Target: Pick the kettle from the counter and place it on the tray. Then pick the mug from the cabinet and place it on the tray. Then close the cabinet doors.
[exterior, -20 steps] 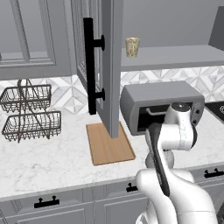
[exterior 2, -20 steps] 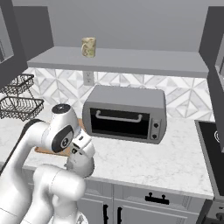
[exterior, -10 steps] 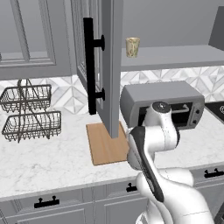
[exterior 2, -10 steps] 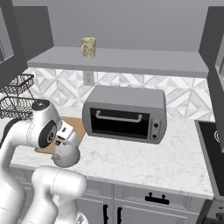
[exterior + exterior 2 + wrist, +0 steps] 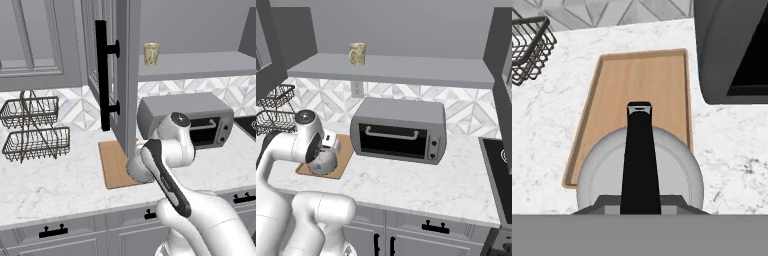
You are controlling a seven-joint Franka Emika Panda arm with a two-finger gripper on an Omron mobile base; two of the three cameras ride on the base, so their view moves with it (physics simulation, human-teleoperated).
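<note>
The silver-grey kettle [image 5: 669,172] with its black handle [image 5: 640,150] is at the near end of the wooden tray [image 5: 643,82], overlapping its front edge. My gripper [image 5: 325,149] is shut on the kettle [image 5: 323,162] from above; the fingertips are hidden. Whether the kettle touches the tray [image 5: 346,147] I cannot tell. The beige mug [image 5: 151,53] stands on the shelf of the open cabinet [image 5: 200,62]; it also shows as the mug [image 5: 357,53] at upper left. A cabinet door [image 5: 131,75] hangs open over the tray [image 5: 112,161].
A large grey toaster oven [image 5: 399,131] stands right of the tray. Dark wire baskets [image 5: 33,129] are at the left on the marble counter [image 5: 50,187]. A stove edge [image 5: 500,155] is at far right. Grey drawers run below.
The arm has swung left with the kettle, from in front of the toaster oven to the tray's near end. The mug and doors have not moved.
</note>
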